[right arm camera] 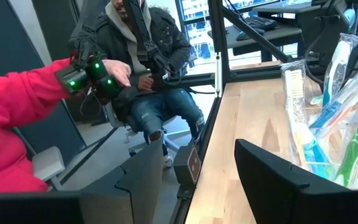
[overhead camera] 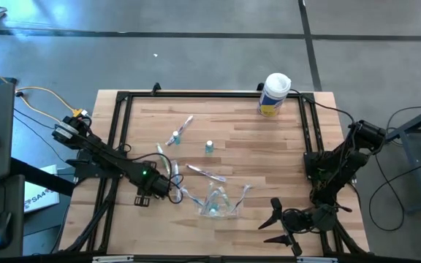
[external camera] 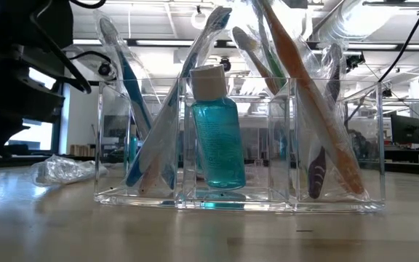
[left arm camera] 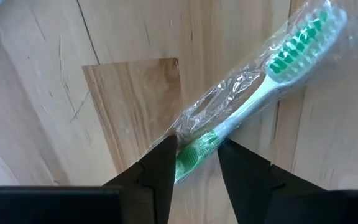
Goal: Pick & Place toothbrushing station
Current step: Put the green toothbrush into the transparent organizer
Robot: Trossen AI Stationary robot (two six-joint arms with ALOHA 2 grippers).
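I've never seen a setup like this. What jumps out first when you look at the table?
Near the front edge stands a clear plastic holder crammed with wrapped toothbrushes leaning in its outer compartments and a teal bottle upright in its middle one. Just left of it, the left gripper straddles a green-bristled toothbrush, still in its wrapper, lying on the wood. At the back right corner stands a white canister.

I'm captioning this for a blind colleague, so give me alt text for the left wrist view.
The left end effector has its two dark fingers on either side of the green handle end of a wrapped toothbrush lying on the wooden table. The brush's green and white bristles point away from the fingers, inside clear plastic wrap.
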